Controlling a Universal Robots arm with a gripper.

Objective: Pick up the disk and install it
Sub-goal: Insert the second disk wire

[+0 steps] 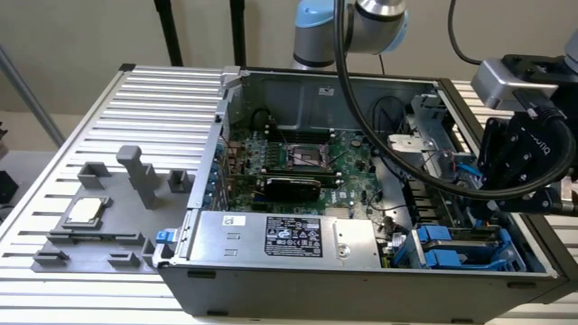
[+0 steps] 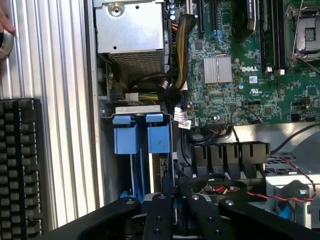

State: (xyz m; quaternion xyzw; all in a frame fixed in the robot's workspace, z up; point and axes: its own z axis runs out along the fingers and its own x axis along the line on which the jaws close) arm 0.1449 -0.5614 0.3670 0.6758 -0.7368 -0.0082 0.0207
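The disk [image 2: 160,140], as far as we can judge, is one of the two blue-framed units standing edge-on in the drive bay [image 2: 137,109] at the corner of the computer case [image 1: 361,288], just ahead of the tool [image 2: 175,210]. No labelled face is turned towards us, so we cannot be sure which of the two it is, or whether it is fully seated. The tool is clenched; its black linkage hangs right over the bay.

The first risk is in the bay itself. If the blue frame meets the rails at a slight tilt, a downward push could jam it or bend the thin plastic.

Close beside the tool run loose red and black wires [image 2: 280,192] and a row of black connectors [image 2: 230,152]; the linkage could catch them on any sideways move.

Farther from the tool, its own thick black cable [image 1: 397,162] loops low across the open case above the motherboard [image 2: 260,75] and could drag on components there.

The power supply [image 1: 289,237] sits right next to the bay but seems out of harm's way.
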